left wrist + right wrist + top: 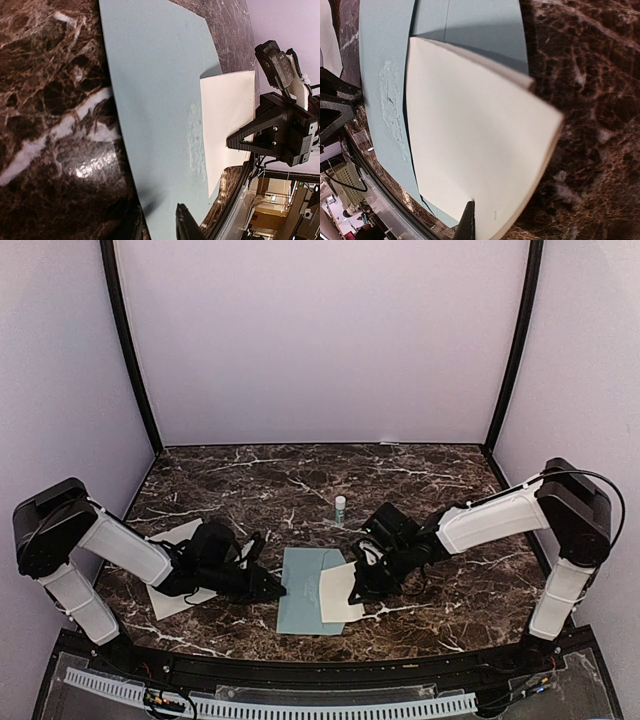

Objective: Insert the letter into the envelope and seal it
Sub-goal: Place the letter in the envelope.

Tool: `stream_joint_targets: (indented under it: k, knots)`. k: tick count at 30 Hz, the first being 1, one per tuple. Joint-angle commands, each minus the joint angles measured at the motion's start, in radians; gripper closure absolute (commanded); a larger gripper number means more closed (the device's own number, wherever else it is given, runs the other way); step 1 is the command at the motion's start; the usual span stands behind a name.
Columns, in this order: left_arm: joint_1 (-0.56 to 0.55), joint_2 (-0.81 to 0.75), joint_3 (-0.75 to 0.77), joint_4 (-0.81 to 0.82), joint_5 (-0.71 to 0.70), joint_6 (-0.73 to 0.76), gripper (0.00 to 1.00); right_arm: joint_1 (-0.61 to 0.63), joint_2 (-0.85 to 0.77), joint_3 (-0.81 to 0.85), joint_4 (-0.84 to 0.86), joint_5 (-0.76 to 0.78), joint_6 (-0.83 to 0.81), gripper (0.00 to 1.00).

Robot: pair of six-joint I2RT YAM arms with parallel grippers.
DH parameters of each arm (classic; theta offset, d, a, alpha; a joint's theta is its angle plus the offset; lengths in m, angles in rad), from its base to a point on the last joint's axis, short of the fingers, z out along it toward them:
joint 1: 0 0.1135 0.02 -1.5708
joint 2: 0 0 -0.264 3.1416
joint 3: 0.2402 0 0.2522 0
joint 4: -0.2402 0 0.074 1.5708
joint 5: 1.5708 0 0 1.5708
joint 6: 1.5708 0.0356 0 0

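Observation:
The pale teal envelope (300, 592) lies flat at the front middle of the table. The folded cream letter (340, 592) rests partly over its right side, blank face up. My right gripper (358, 578) is shut on the letter's right edge; in the right wrist view one dark finger (468, 222) presses on top of the letter (475, 130), with the envelope (380, 65) beneath. My left gripper (274, 588) is at the envelope's left edge. In the left wrist view its fingers (187, 226) stand apart, straddling the edge of the envelope (155, 90). The letter (225, 110) lies beyond.
A small white-and-green glue stick (340, 508) stands upright behind the envelope. A white sheet (172, 538) lies under my left arm at the left. The table's black front rail (300, 670) runs close to the envelope's near edge.

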Motion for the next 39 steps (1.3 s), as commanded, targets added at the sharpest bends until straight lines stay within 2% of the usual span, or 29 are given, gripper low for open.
stream_joint_targets:
  k: [1,21,30,34,39]
  knots:
    - [-0.004,0.016,0.005,-0.010,0.017,0.002,0.78,-0.006,0.023,0.027,0.041,-0.010,0.010,1.00]
    - [-0.011,0.046,0.034,-0.009,0.049,0.002,0.81,0.000,0.095,0.087,0.137,-0.064,0.034,1.00]
    - [-0.017,0.034,0.038,-0.039,0.018,-0.002,0.83,0.013,0.111,0.160,0.039,-0.020,-0.018,1.00]
    - [-0.017,0.013,0.030,-0.058,-0.016,-0.012,0.83,0.013,0.077,0.191,-0.059,0.044,-0.068,0.81]
    - [-0.017,-0.032,0.020,-0.079,-0.054,-0.018,0.78,0.014,0.037,0.230,-0.165,0.124,-0.107,0.64]
